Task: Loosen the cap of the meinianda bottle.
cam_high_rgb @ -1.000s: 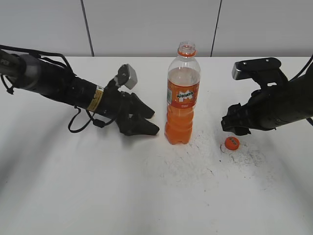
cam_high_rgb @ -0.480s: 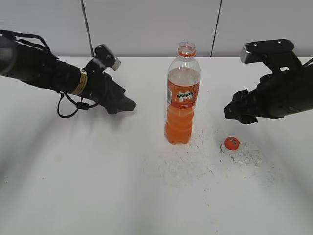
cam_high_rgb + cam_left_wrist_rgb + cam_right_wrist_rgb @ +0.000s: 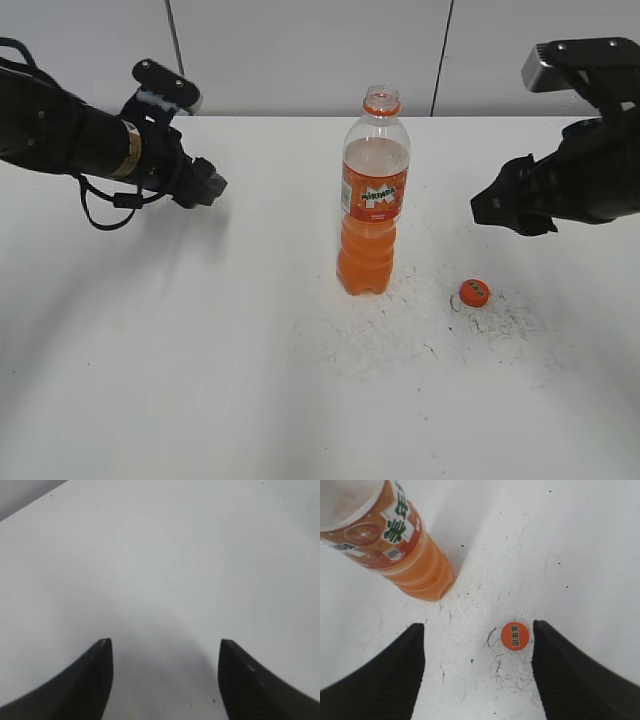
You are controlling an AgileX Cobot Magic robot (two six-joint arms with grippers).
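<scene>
The meinianda bottle stands upright in the middle of the white table, its neck open with only the orange ring on it. It also shows in the right wrist view. The orange cap lies flat on the table to the bottle's right, top up; in the right wrist view it lies below and between my open right jaws. My right gripper hangs open and empty above the table, up and right of the cap. My left gripper is open and empty, raised at the far left, away from the bottle.
Dark scuff marks cover the table around the bottle's base and the cap. A grey panelled wall runs behind the table's far edge. The left wrist view shows only bare table between the jaws.
My left arm has drawn back up and to the left, away from the bottle. My right arm has risen and moved right, away from the cap. Bottle and cap have not moved.
</scene>
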